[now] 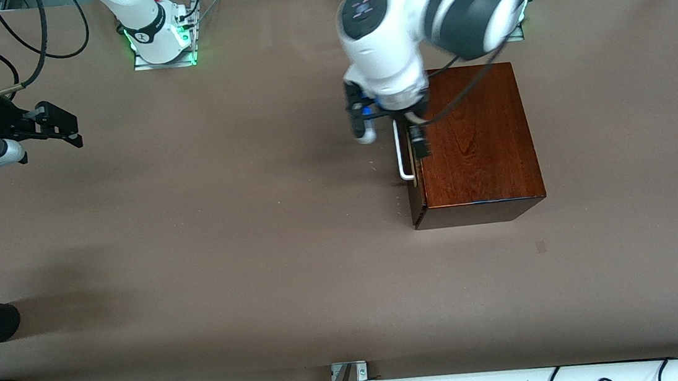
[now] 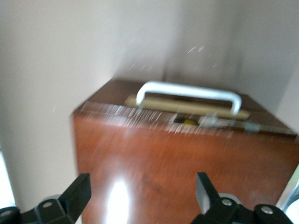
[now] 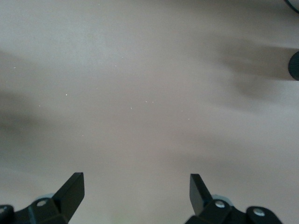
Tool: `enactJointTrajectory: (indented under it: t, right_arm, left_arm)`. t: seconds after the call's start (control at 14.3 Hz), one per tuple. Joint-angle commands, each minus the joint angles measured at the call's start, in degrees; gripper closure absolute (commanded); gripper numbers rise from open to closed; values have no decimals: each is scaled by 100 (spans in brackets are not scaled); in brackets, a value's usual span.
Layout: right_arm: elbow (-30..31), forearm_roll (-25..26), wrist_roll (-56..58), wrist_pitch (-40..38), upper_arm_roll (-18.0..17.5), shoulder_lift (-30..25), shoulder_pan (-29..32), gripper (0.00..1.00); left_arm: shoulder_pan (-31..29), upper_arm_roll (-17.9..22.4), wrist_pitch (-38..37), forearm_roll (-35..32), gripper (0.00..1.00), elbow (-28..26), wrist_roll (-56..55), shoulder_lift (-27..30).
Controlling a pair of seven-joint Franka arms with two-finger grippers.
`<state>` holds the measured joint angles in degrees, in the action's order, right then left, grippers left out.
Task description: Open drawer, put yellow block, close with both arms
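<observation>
Left gripper [image 1: 391,128] hangs with fingers spread and empty over the box edge by the white handle [image 1: 401,154], at the 9 o'clock side of the wooden box [image 1: 477,140]. Drawer [image 2: 187,108] looks almost shut, only a thin gap left; a yellow speck there may be the yellow block [image 2: 188,121], so the closing seems done. Right gripper [image 1: 56,124] waits wide open, empty, over bare table [image 1: 224,226] at 9 o'clock.
</observation>
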<state>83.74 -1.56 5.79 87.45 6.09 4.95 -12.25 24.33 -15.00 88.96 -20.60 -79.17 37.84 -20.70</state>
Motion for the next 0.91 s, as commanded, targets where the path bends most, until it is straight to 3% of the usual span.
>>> enactJointTrajectory:
  t: [0.0,0.14,0.28,0.35,0.42,0.56,0.84]
  right_arm:
    - [-7,24,-69,18,-20,-20,12,0]
    - [-7,7,-78,18,-20,-20,21,0]
    - [-7,7,-78,18,-20,-20,21,0]
    - [-7,7,-86,18,-20,-20,21,0]
    - [-7,7,-86,18,-20,-20,21,0]
    - [-7,16,-78,18,-20,-20,21,0]
    - [-7,16,-78,18,-20,-20,21,0]
  left_arm:
    - [-857,-46,-351,241,0,364,-75,277]
    - [-1603,-47,-651,624,0,840,-136,260]
    - [-2525,-20,-713,1564,0,886,-163,260]
    - [-2808,-20,-705,1611,0,877,-145,260]
    - [-2898,15,-670,1629,0,816,-154,295]
    - [-2829,452,-643,1647,0,676,-442,566]
    - [-2206,1315,-354,1832,0,-623,-1785,1654]
